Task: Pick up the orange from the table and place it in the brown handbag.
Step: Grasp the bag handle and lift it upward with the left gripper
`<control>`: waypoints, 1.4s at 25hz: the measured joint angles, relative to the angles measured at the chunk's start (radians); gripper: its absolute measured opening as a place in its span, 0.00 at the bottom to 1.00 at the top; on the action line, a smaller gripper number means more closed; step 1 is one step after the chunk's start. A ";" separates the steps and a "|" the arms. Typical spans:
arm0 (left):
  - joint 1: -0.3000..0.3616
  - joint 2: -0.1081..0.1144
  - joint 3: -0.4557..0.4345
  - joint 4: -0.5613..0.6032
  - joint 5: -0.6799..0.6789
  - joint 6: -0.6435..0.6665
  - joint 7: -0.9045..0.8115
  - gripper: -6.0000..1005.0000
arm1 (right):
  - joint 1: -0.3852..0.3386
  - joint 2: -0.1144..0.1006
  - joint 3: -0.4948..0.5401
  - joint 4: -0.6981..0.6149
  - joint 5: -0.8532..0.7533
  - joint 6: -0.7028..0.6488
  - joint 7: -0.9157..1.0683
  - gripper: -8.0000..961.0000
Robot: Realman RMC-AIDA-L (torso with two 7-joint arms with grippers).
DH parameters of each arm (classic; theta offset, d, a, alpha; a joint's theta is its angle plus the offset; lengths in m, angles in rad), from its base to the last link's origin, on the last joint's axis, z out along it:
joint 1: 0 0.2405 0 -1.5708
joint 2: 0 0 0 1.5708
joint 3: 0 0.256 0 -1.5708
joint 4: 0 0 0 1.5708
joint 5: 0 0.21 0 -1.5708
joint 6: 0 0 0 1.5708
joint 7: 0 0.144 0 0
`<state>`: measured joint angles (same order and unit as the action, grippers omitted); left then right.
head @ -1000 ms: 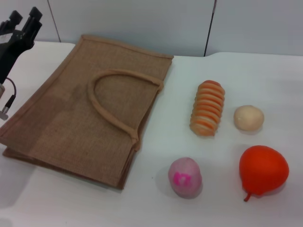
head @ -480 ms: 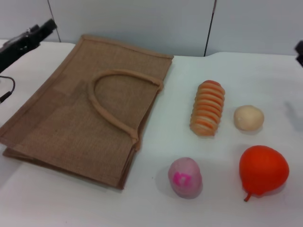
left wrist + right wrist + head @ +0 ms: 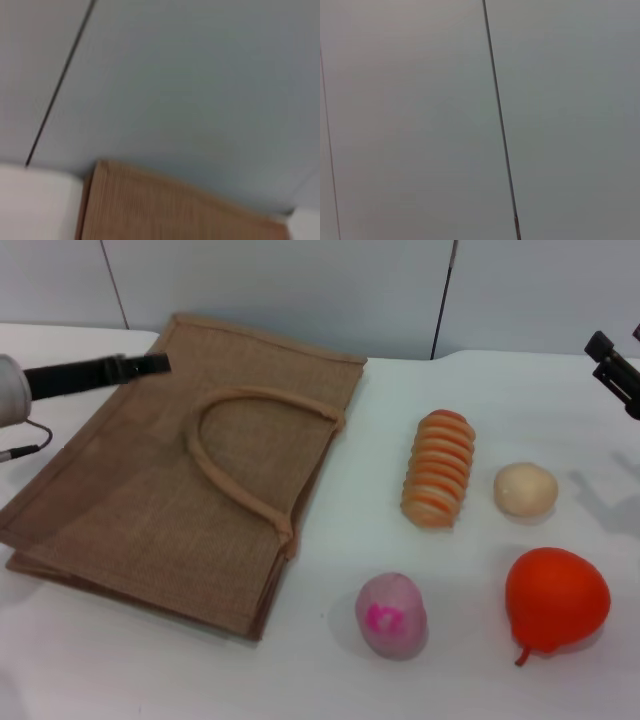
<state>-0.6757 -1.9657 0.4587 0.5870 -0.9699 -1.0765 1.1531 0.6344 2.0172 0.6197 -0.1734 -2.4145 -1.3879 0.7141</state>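
The orange (image 3: 556, 600), glossy red-orange with a thin stem tip, lies on the white table (image 3: 340, 540) at the near right. The brown handbag (image 3: 180, 500) lies flat on the left, its loop handles on top. Its far edge also shows in the left wrist view (image 3: 175, 210). My left gripper (image 3: 155, 364) reaches in from the left and hangs over the bag's far left corner, holding nothing. My right gripper (image 3: 617, 340) is at the far right edge, well behind the orange and above the table, open and empty. The right wrist view shows only wall.
A ribbed orange-and-cream striped oblong (image 3: 439, 469) lies in the middle right. A small pale beige ball (image 3: 525, 489) sits beside it, just behind the orange. A pink ball (image 3: 391, 614) sits left of the orange. A grey panelled wall stands behind the table.
My left gripper has swung from the far left corner rightward over the bag's far left corner. My right gripper has come into view at the right edge. The objects have not moved.
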 joint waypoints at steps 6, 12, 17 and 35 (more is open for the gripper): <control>-0.065 0.001 0.000 0.047 0.264 -0.011 -0.179 0.63 | 0.000 0.000 -0.001 -0.001 -0.002 -0.001 0.000 0.77; -0.111 0.005 0.000 0.053 0.401 -0.042 -0.233 0.63 | 0.001 0.000 -0.002 -0.001 -0.001 -0.001 0.000 0.77; -0.130 0.005 0.000 0.046 0.440 -0.026 -0.229 0.63 | 0.003 0.000 -0.002 -0.002 0.004 -0.002 0.000 0.77; -0.179 -0.010 0.000 -0.068 0.436 0.094 -0.105 0.62 | 0.009 0.002 0.004 -0.001 0.008 -0.002 0.001 0.77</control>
<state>-0.8547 -1.9758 0.4587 0.5193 -0.5336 -0.9827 1.0482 0.6431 2.0188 0.6233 -0.1748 -2.4068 -1.3898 0.7150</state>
